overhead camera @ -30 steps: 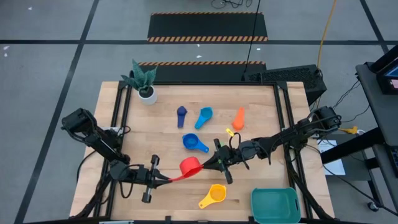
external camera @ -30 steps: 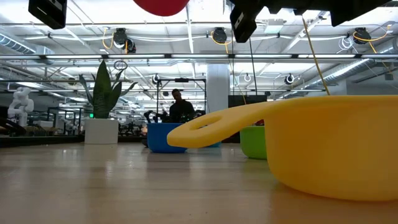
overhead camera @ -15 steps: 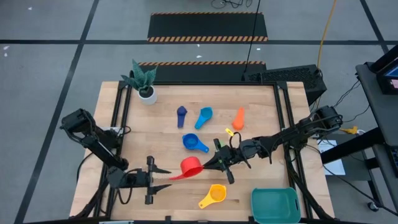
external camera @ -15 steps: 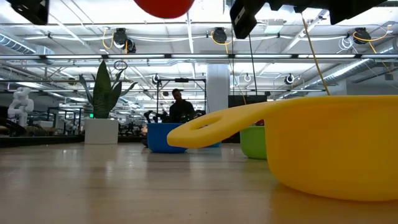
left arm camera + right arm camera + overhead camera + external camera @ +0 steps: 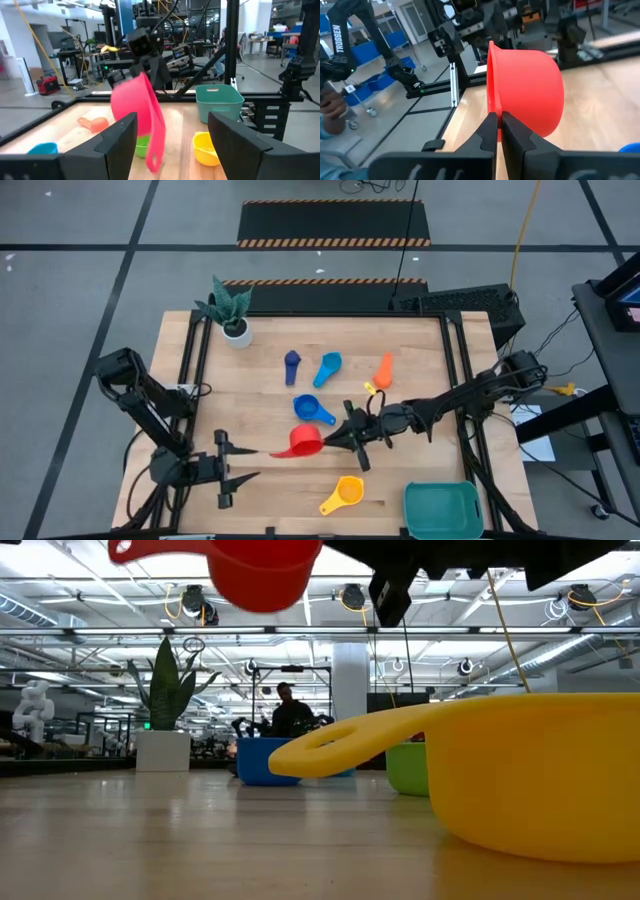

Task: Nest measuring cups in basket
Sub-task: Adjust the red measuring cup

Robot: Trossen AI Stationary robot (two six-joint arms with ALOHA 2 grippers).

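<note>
My right gripper [image 5: 335, 442] is shut on the red measuring cup [image 5: 305, 440], which hangs above the middle of the table with its handle [image 5: 277, 452] pointing at my left gripper [image 5: 252, 464]. My left gripper is open, a short way off the handle's end, toward the table's left. The navy [image 5: 291, 362], light blue [image 5: 328, 367], orange [image 5: 384, 368], blue [image 5: 313, 409] and yellow [image 5: 343, 493] cups lie on the table. A green cup [image 5: 405, 768] shows behind the yellow one. The teal basket [image 5: 441, 508] stands at the near right corner. My right gripper pinches the red cup's rim [image 5: 492, 107] on the side opposite the handle. One finger is on the open side and the other [image 5: 515, 135] against the bowl's outer wall. The fingers come level from the table's right. The cup is lifted clear of the table.
A white plant pot [image 5: 236, 330] stands at the far left corner. The loose cups lie across the table's middle, under and around both arms. Black frame rails [image 5: 190, 380] run along the table's left and right sides. A person [image 5: 290, 715] shows far behind the table.
My left gripper has opened, let go of the red cup's handle and drawn back toward the table's left edge. The red cup has stayed in my right gripper, and its handle end has swung a little toward the far edge.
</note>
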